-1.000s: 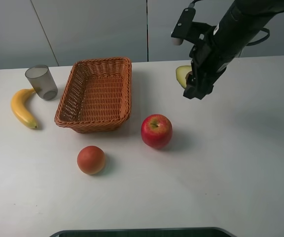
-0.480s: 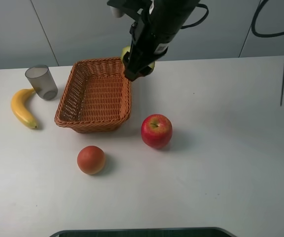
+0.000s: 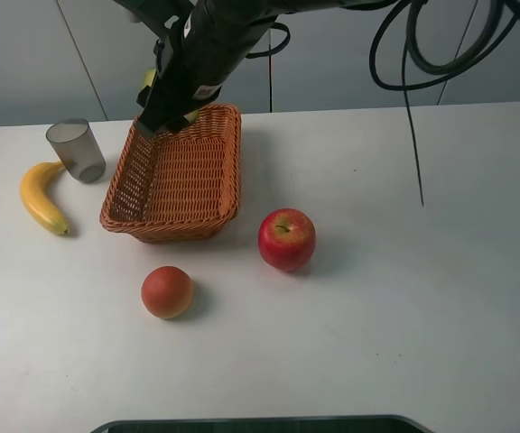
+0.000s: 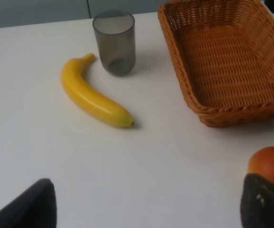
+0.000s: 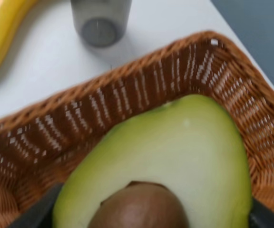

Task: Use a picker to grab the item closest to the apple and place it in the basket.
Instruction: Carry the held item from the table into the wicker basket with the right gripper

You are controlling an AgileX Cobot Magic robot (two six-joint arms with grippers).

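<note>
**Avocado half clamped above the basket's far corner**

My right gripper (image 3: 159,115) is closed on the avocado half (image 5: 161,153), one finger on each side of its broad lower end. The cut face and brown pit are turned toward the wrist camera. In the high view the fruit hangs over the back left corner of the basket (image 3: 170,231), close to the rim and not yet inside. Only a sliver of yellow-green shows past the arm there.

I judge the piece light, but awkward to hold. The skin side is rounded and the cut face looks smooth, so it could twist or slide out of a narrow pinch. If it is real fruit, the flesh would bruise under a hard squeeze. The wide part beside the pit, where the fingers sit now, looks the safest hold.

My left gripper (image 4: 146,209) is spread wide with nothing between its fingers, low over the table (image 4: 175,166) near the banana (image 4: 92,97).
</note>
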